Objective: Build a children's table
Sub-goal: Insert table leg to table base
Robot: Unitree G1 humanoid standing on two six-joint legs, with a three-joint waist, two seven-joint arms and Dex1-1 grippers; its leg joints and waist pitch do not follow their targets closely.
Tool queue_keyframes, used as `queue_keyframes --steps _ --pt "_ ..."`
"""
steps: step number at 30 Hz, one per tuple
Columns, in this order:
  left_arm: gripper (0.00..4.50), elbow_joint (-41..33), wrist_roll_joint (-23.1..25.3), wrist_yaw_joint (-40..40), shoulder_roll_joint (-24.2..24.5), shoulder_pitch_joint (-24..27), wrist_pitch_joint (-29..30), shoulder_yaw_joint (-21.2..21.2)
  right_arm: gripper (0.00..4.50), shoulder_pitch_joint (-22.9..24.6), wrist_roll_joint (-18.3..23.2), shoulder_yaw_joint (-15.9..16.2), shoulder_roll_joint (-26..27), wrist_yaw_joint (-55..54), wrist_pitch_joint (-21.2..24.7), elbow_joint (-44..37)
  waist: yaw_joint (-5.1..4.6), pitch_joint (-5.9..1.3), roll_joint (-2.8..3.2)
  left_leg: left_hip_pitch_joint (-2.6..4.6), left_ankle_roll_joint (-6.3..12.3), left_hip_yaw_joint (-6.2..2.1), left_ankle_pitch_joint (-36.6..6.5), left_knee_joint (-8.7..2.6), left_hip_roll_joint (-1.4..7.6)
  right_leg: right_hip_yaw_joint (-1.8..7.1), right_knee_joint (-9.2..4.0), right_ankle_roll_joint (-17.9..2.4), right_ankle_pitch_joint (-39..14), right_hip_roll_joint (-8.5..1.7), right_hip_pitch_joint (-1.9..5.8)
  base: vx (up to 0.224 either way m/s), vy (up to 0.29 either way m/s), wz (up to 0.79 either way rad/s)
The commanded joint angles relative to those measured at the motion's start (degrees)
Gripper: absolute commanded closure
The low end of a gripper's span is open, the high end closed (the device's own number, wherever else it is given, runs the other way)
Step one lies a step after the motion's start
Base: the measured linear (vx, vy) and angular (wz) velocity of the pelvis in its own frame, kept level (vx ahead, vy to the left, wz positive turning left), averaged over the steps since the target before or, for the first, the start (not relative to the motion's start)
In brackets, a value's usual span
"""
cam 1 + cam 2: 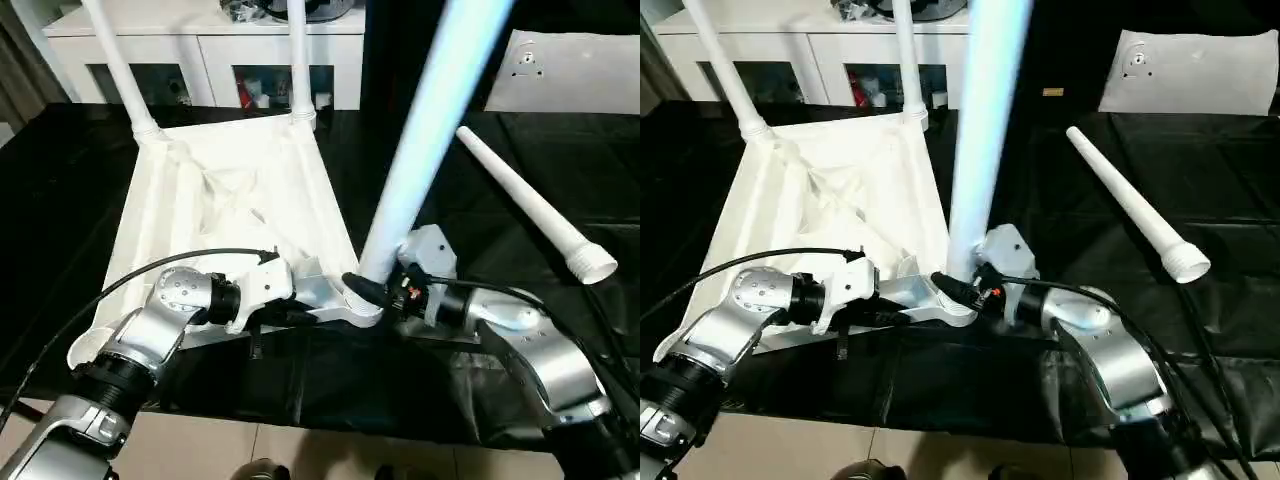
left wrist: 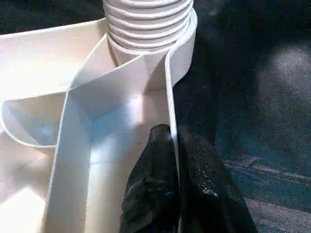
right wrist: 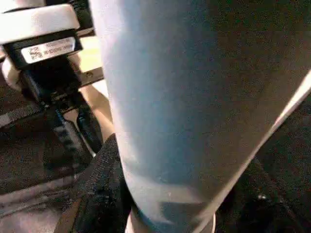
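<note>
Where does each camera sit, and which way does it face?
Left and right eye views: on the head, looking down over both silver forearms at the tabletop.
Left wrist view: along the left claw, pinching the tabletop's rim below a threaded leg end.
Right wrist view: right claw around the third leg.
Shared: both eye views show the loose leg.

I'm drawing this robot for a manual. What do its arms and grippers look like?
Both arms are jointed silver metal cylinders with black bands; the left arm and right arm each carry black cables along them. The wrist housings are white and grey. The left gripper has two black, textured fingers. The right gripper is black too, with small red wires behind it.
</note>
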Motion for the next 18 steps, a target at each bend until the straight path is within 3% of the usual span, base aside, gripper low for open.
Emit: queue_keyframes --steps 1,3,5,14,17,18 --pt "4.50 -0.42 0.12 -3.85 0.09 -3.14 -3.88 -0.96 2.61 1.83 -0.94 4.22 -1.49 5.29 3.60 5.30 -0.63 -2.13 -0.66 1.28 2.29 -1.94 -18.33 -4.96 3.92 3.61 -5.27 -7.04 -26.73 -5.54 1.93 0.000 0.000 0.00" --pt "4.50 0.42 0.09 -4.51 -0.11 -4.01 -4.49 -1.04 2.61 1.97 -0.31 4.71 -1.71 6.91 3.86 5.46 -0.43 -2.24 -0.47 1.45 2.27 -1.99 -17.91 -5.00 4.08 3.71 -5.19 -7.07 -26.42 -5.59 1.93 0.000 0.000 0.00" --pt "4.50 3.37 0.53 -4.94 -0.60 -6.70 -5.44 -0.93 2.61 3.13 0.76 5.78 -2.60 9.38 4.91 4.12 -0.10 -1.86 -0.59 1.73 2.57 -1.85 -17.99 -5.16 4.13 3.80 -5.41 -7.13 -25.91 -5.46 1.66 0.000 0.000 0.00" --pt "4.50 9.18 1.72 -4.99 -0.91 -11.27 -7.15 -0.23 2.61 5.29 0.83 7.05 -3.08 9.74 5.60 1.61 0.32 -2.16 -0.38 1.09 2.99 -1.87 -14.34 -5.25 4.33 3.92 -4.23 -10.33 -17.04 -5.99 2.57 0.000 0.000 0.00" --pt "4.50 9.44 1.73 -4.71 -0.61 -10.78 -6.67 0.32 2.61 5.15 -0.39 6.37 -1.87 7.66 4.41 2.58 0.22 -1.99 -0.51 1.13 2.83 -1.85 -15.09 -5.37 4.35 3.83 -4.41 -10.27 -18.80 -5.94 2.51 0.000 0.000 0.00" --pt "4.50 9.07 1.53 -3.37 -0.34 -9.74 -5.19 1.08 2.61 4.88 -1.57 5.79 -0.85 5.35 3.25 3.58 0.11 -1.70 -0.46 1.41 2.11 -1.94 -17.42 -5.60 4.38 3.81 -4.83 -9.52 -22.87 -6.00 2.39 0.000 0.000 0.00"
